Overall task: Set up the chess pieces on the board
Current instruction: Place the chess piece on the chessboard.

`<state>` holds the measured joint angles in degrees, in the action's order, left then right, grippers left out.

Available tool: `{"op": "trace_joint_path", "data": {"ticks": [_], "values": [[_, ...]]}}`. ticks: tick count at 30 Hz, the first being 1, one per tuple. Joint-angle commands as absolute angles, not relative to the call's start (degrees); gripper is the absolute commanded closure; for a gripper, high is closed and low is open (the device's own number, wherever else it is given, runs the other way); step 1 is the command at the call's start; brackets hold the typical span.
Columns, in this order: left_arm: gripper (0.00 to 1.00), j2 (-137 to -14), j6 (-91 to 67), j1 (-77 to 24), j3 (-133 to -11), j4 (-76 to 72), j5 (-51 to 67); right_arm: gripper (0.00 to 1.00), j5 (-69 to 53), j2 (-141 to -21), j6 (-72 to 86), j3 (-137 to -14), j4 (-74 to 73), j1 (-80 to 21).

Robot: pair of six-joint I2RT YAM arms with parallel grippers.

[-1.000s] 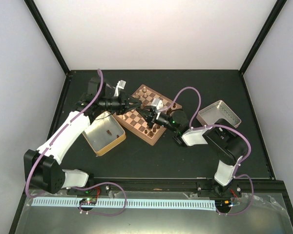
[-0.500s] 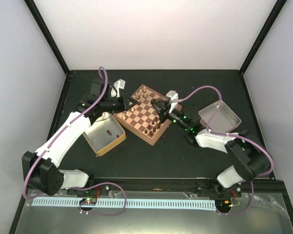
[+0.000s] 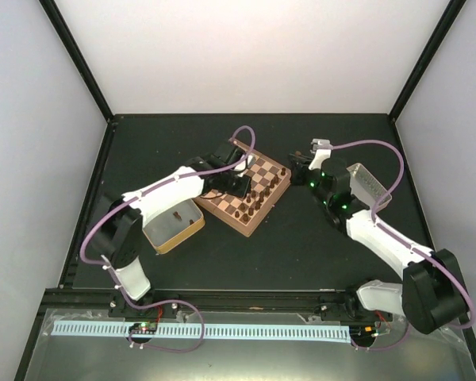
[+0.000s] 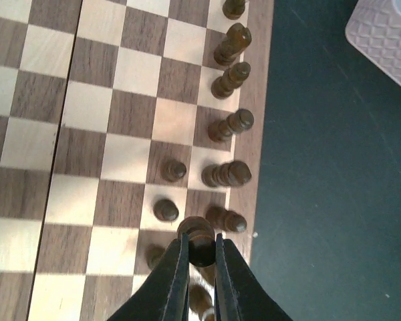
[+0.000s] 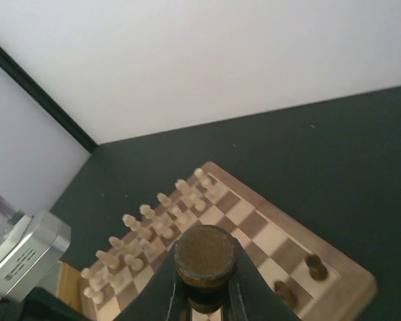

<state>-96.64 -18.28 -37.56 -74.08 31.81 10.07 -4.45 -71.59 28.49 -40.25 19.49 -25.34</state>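
Note:
The board [image 3: 263, 184] lies angled at mid-table, cream chessmen along its far side and dark chess pieces [image 3: 246, 208] along its near side. My left gripper [image 3: 239, 186] hangs over the board and is shut on a dark piece [image 4: 202, 246], just above the dark rows [image 4: 228, 124] by the rim [image 4: 259, 134]. My right gripper [image 3: 300, 161] is raised off the board's right corner and is shut on another dark piece [image 5: 206, 257], whose round base faces the camera. Below it are the cream chessmen [image 5: 150, 224] and two dark pieces [image 5: 314, 266].
A tan metal tray [image 3: 171, 224] holding a dark piece sits left of the board. A silver tray [image 3: 370, 184] lies right of it, under my right arm, and shows as a pale corner [image 4: 384, 33]. Black frame rails border the mat.
My left arm swung from the board's left corner in over its near rows with its piece. My right gripper drew back off the board to the right and rose, carrying a dark piece.

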Motion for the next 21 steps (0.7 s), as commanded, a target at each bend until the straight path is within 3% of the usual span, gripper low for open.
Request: {"op": "trace_joint_path", "data": {"ticks": [1,11,21], "values": [[0.98,-101.0,-14.5,-38.5,-81.1,32.1,4.7,0.99,1.2,-68.1,31.6,-39.0,11.4,-24.9],[0.98,-111.5,-12.9,-38.5,-91.3,32.8,4.5,0.99,3.7,-66.0,30.0,-41.3,5.4,-24.3],[0.98,-116.2,-10.7,-38.5,-92.5,32.4,5.5,0.99,0.5,-67.0,29.2,-42.2,5.9,-24.2]]}}
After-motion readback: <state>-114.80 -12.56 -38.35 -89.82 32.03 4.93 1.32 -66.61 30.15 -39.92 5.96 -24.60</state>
